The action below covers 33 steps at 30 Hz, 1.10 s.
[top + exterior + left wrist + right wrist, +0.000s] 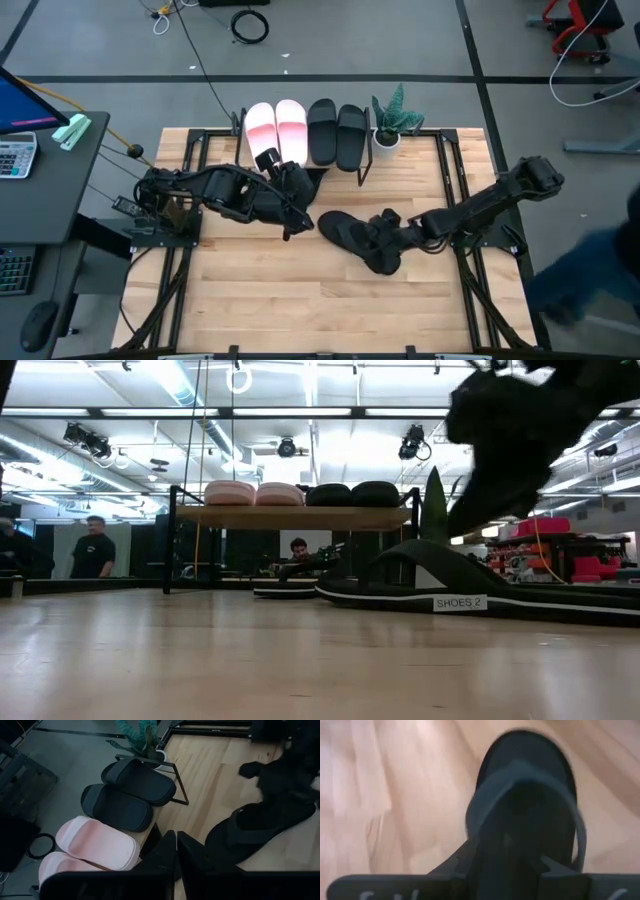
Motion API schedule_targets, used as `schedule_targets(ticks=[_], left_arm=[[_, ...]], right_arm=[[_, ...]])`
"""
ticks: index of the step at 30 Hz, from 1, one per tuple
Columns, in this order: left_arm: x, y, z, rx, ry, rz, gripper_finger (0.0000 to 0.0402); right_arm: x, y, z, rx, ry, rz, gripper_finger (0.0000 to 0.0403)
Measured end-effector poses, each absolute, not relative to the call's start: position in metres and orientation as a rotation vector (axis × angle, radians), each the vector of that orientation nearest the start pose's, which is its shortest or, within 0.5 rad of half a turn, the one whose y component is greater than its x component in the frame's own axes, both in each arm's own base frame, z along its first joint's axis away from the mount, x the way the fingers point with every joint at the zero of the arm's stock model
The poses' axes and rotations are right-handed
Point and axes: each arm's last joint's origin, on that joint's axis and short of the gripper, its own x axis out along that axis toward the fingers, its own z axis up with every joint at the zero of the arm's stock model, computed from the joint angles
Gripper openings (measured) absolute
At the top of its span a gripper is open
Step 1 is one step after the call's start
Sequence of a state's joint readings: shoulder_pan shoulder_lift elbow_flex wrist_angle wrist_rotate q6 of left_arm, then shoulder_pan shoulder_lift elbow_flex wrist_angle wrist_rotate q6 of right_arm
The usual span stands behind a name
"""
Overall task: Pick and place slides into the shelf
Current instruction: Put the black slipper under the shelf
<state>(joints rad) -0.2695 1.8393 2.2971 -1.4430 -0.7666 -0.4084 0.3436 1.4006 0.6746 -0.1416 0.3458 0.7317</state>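
Observation:
The shelf (300,517) stands at the table's far edge. Two pale pink slides (275,128) and two black slides (337,133) lie side by side on its top board. A thin black flip-flop (338,230) lies mid-table, and my right gripper (388,243) is just above it. Another dark sole (285,588) rests on the table under the shelf. My left gripper (177,855) hangs shut above the shelf's near edge, with nothing between its fingers. My right gripper comes at the flip-flop from the table's right side, slanting down. It is partly open over the strap region (520,825). The sole (470,602) lies flat on the table.
A small potted plant (392,115) stands just right of the shelf. The near half of the wooden table (320,310) has free room. A desk with a calculator (15,155) is off the table's left side. People (92,548) show in the room behind.

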Motion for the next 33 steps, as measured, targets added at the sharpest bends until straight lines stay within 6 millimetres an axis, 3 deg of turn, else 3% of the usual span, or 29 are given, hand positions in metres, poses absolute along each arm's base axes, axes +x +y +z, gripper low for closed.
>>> schedule_targets(ticks=[6,10,14,18,23,33], left_arm=[[0.324,-0.070,0.446,0.126,0.758,0.613,0.0015],[0.324,-0.070,0.446,0.126,0.758,0.613,0.0009],[0.324,-0.070,0.446,0.126,0.757,0.613,0.0010],[0.324,-0.070,0.446,0.126,0.757,0.613,0.0018],[0.324,-0.070,0.446,0.126,0.757,0.613,0.0021],[0.324,-0.070,0.446,0.125,0.756,0.613,0.0009]], right_arm=[[0.221,0.104,0.164,0.357,0.933,-0.285,0.0085],[0.213,0.123,0.157,0.306,0.947,-0.256,0.0071],[0.207,0.127,0.144,0.195,0.962,-0.339,0.0046],[0.208,0.128,0.131,0.165,0.968,-0.407,0.0010],[0.212,0.130,0.121,0.267,0.978,-0.466,0.0007],[0.224,0.142,0.135,0.453,0.799,-0.383,0.0003]])
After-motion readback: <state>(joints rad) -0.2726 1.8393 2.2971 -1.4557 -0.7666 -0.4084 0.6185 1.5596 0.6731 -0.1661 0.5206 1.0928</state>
